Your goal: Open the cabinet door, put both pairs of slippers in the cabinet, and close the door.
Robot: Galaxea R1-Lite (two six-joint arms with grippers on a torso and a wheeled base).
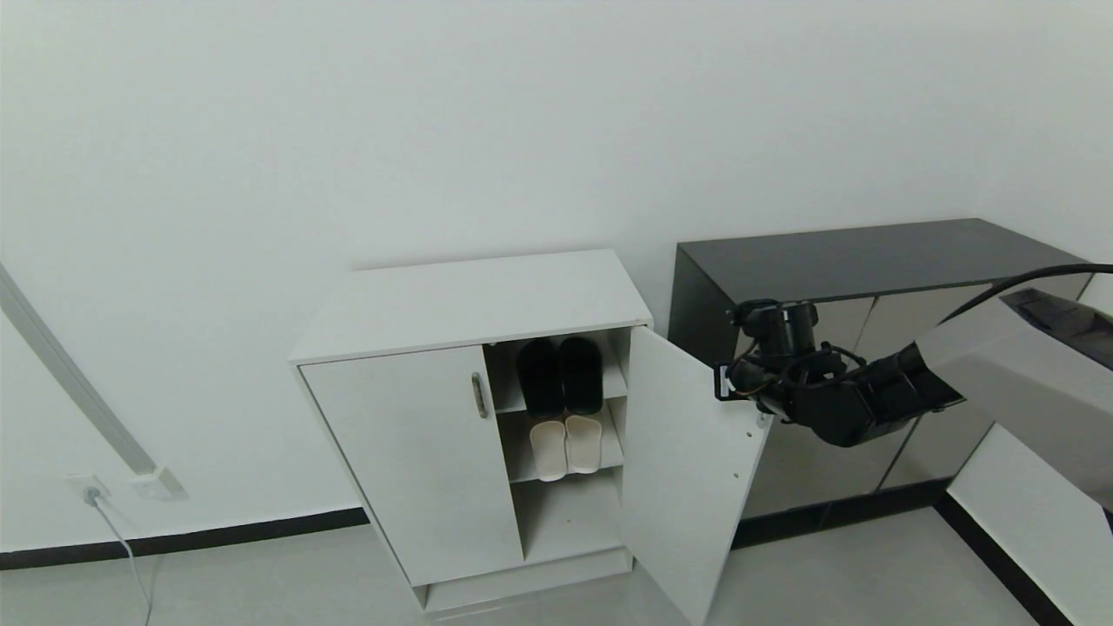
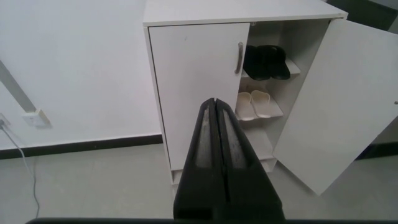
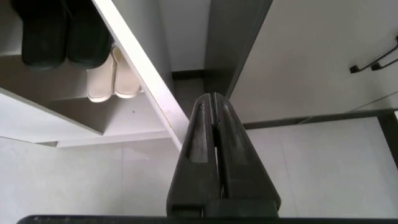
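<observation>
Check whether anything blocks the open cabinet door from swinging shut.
Nothing visible does. The open door swings over bare floor, and the black slippers and white slippers lie on their shelves inside the cabinet. The right end effector sits at the door's free edge, on its outer side.

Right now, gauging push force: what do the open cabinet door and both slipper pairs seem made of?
Open cabinet door: probably laminated board, matte white, small drilled holes. Black slippers and cream slippers: likely moulded foam or rubber, smooth, matte.
</observation>
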